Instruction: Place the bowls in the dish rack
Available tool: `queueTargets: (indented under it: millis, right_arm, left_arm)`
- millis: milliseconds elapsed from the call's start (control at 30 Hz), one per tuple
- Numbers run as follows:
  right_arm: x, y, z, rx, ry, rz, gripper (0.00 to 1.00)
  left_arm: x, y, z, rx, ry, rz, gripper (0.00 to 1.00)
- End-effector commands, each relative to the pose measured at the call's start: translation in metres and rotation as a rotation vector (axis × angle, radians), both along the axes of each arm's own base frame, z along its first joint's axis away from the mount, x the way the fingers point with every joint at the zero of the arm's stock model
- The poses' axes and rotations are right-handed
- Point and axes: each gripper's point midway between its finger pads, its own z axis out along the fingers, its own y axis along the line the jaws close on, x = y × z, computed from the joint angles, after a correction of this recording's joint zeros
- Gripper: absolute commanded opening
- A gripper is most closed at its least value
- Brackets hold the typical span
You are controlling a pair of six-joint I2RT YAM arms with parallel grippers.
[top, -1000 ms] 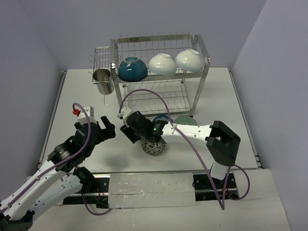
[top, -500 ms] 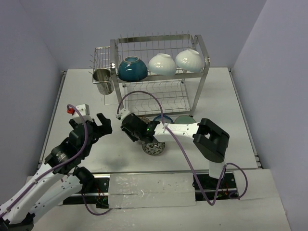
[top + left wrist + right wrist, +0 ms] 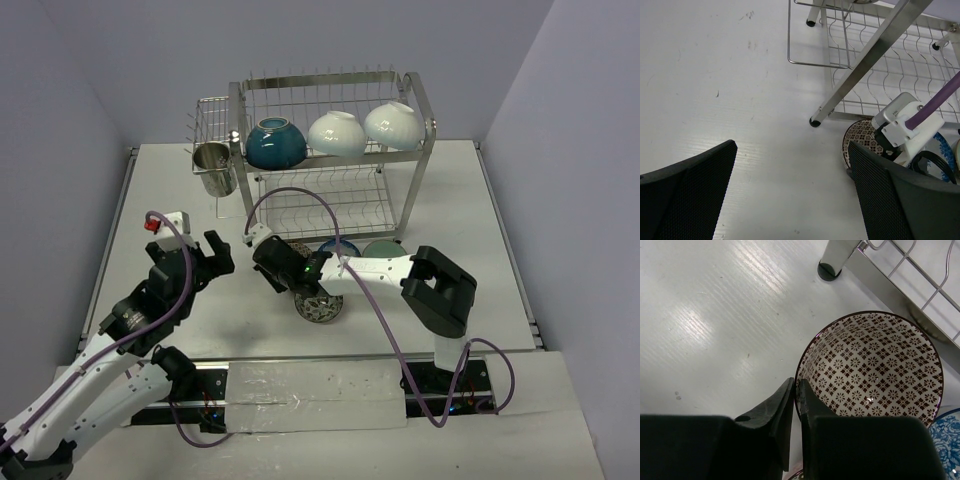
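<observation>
Right wrist: patterned bowl (image 3: 872,372) sits mouth-up, right gripper (image 3: 796,405) pinching its rim

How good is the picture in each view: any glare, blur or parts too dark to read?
Top view: even light, sharp, no hard shadows around the dish rack. Left wrist view: bright sheen on the table, mesh texture on the left gripper's fingers readable. Right wrist view: streaky glare on the table, patterned bowl crisp, right gripper's fingers nearly black.
</observation>
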Motion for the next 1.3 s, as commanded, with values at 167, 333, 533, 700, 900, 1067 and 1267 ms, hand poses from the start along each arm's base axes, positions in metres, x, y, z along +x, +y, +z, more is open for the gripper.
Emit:
queueTargets:
  millis: [167,333,533,700,900,1067,1267]
  right_arm:
    - [0.006,0.016,0.003,0.025,-0.01,-0.007,0.22]
    - [0.008,0.015,-0.002,0.014,-0.012,-0.009,0.23]
    - [0.011,0.015,-0.001,0.012,-0.023,-0.021,0.17]
    - [0.011,0.011,0.043,0.118,-0.071,-0.039,0.0]
    - [0.005,0.005,0.118,0.401,-0.051,-0.011,0.0]
    - [0.003,-0.001,0.17,0.674,-0.042,0.047,0.0]
    - [0.028,-0.011,0.202,0.882,-0.054,0.033,0.0]
  left_arm:
    - [0.006,0.002,0.009,-0.007,-0.039,0.004,0.99]
    - [0.006,0.003,0.01,-0.01,-0.043,0.007,0.99]
    - [0.006,0.004,0.01,-0.01,-0.042,0.012,0.99]
    - [0.006,0.004,0.009,-0.01,-0.042,0.012,0.99]
    - [0.007,0.003,0.009,-0.008,-0.04,0.006,0.98]
    - [0.007,0.004,0.009,-0.01,-0.042,0.005,0.98]
    - [0.008,0.002,0.008,-0.01,-0.039,-0.001,0.98]
